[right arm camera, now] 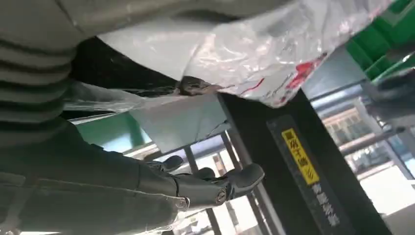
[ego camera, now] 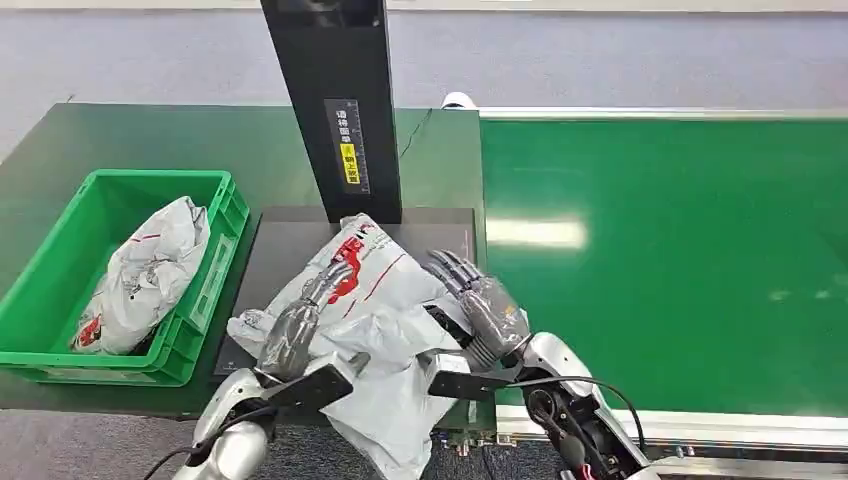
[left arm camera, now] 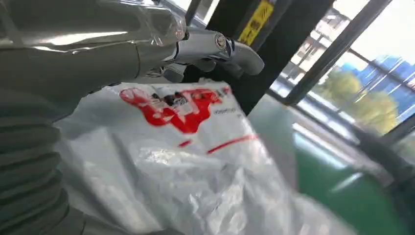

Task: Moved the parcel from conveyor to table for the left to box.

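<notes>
Table edge [ego camera: 120, 395] under overhanging parcel [ego camera: 385, 310]

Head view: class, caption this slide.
Both robot hands rest on a crumpled white plastic parcel beside a green crate.

grey floor [ego camera: 620, 60], bright windows [left arm camera: 386, 44]

parcel [ego camera: 375, 310] | white crumpled polybag, red print | on dark plate [ego camera: 290, 240]
</notes>
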`<state>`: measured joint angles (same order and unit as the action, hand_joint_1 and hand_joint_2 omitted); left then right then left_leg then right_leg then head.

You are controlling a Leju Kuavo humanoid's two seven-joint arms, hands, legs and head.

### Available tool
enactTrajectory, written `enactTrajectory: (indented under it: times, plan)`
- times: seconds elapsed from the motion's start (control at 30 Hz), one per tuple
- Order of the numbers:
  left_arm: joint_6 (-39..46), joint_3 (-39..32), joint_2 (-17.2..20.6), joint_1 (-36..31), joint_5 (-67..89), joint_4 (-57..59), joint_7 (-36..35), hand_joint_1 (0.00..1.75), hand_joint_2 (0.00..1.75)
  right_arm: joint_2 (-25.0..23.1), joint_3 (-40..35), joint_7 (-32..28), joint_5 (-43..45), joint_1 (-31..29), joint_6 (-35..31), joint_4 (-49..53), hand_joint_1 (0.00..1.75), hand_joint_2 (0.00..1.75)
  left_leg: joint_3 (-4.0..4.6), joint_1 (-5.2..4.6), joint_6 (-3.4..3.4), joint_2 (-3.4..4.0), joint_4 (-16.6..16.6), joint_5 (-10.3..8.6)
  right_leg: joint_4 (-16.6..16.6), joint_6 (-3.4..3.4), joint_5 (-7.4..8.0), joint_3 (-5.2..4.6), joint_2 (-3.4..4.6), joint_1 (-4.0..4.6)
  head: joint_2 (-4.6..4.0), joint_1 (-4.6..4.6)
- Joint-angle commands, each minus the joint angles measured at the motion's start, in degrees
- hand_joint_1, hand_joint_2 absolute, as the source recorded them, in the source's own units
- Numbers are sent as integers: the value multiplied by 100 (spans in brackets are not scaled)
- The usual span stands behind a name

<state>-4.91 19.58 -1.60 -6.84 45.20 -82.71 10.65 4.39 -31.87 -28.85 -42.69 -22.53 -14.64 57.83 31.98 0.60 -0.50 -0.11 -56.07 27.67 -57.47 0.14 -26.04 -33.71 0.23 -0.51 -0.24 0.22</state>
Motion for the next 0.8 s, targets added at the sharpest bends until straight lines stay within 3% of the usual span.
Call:
enactTrajectory:
  times: [0.03, 0.23, 0.27, 0.3, 0.33, 0.37, 0.63, 0.8]
  plan:
    - [-423, 341, 23, -468, 526, 1288, -501, 0, 175, -290, 403, -168, 298, 54, -400, 246, 0, 0, -15, -2, 1, 0, 12, -4, 9, -3, 2, 15, -4, 0, 0, 0]
    - [-906, 513, 44, -633, 528, 1692, -398, 0, 175, -332, 489, -305, 691, 104, -377, 536, 0, 0, -10, -2, 0, 0, 8, -3, 5, -2, 0, 8, -4, -1, 0, 0]
    - [-965, 524, 22, -677, 461, 1806, -346, 7, 175, -338, 478, -318, 686, 119, -404, 545, 0, 0, -5, -1, 0, -2, 4, -2, 3, -1, 0, 5, -4, 0, 0, -2]
    - [-925, 512, -3, -699, 391, 1879, -270, 33, 175, -332, 467, -326, 680, 149, -433, 558, 0, 0, -13, -1, 1, -5, 10, -4, 9, -1, 1, 13, -8, 0, 0, -2]
    - [-871, 513, -24, -721, 347, 1923, -203, 145, 175, -324, 476, -322, 658, 191, -488, 584, 0, 0, -10, -3, 2, -5, 6, -3, 4, 0, -1, 9, -7, -2, 0, 0]
    - [-858, 538, -20, -745, 330, 1954, -166, 161, 175, -315, 473, -319, 659, 222, -495, 607, 0, 0, -14, -1, 3, -11, 11, -5, 12, 0, 1, 18, -14, 0, 0, 0]
    - [-611, 647, -32, -896, 226, 1897, 180, 175, 175, -265, 667, -301, 692, 482, -585, 1021, 0, 0, -31, 1, 4, -9, 30, -11, 33, -3, 7, 40, -17, 3, 0, 0]
    - [326, 499, -97, -872, 107, 1296, 599, 175, 175, -151, 856, -336, 745, 743, -687, 1380, 0, 0, -16, 0, 2, -19, 9, -1, 11, -1, -2, 23, -16, 1, 0, 0]
